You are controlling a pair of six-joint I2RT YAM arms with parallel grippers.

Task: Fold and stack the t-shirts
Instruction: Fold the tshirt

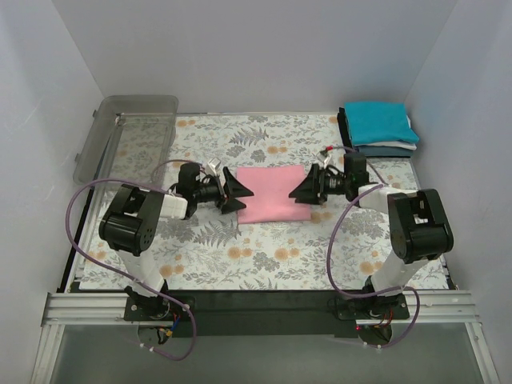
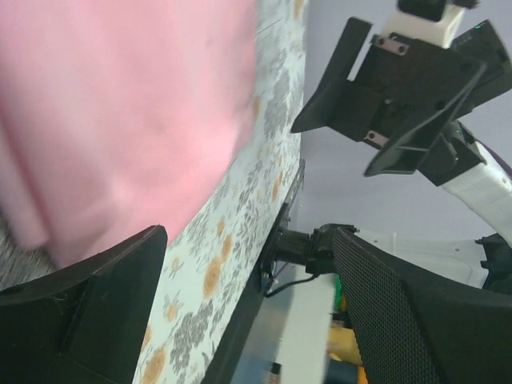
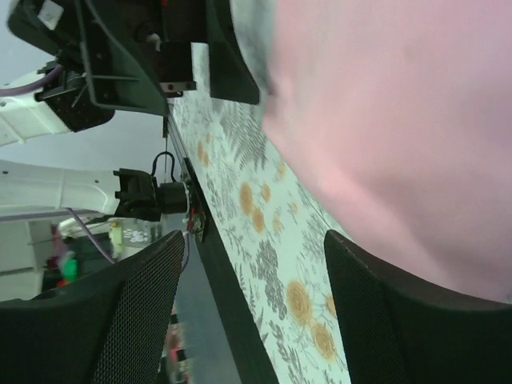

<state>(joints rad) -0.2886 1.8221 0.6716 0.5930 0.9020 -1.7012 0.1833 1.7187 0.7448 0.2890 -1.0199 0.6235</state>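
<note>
Scene: Two robot arms reach inward over a floral table cloth (image 1: 264, 250), facing each other across one shirt.
Pink t-shirt: The pink t-shirt (image 1: 272, 194) lies flat at the middle of the table as a neat rectangle, with no sleeves showing.
Finished stack: At the far right corner, a teal shirt (image 1: 378, 120) sits on top of a grey-blue shirt (image 1: 386, 149), with a dark shirt (image 1: 345, 128) at the pile's left edge.
Left gripper: The left gripper (image 1: 238, 193) is low at the pink shirt's left edge, with its jaws spread wide and nothing between them.
Right gripper: The right gripper (image 1: 306, 190) is low at the shirt's right edge, also released and holding nothing.
Contact: Neither fingertip touches the cloth.
Other item: A clear plastic tray (image 1: 136, 120) stands at the far left corner.
Step in hand: The pink shirt appears to be nearly or fully folded, and both grippers are lined up at its opposite ends.
Next move: Each gripper likely needs to slide one finger under its edge and pinch all the layers. The pair can then either fold the shirt once more or lift it level and carry it to the stack at the far right.
Risk: If a gripper catches only the top layer, the fold could fall open.
</note>
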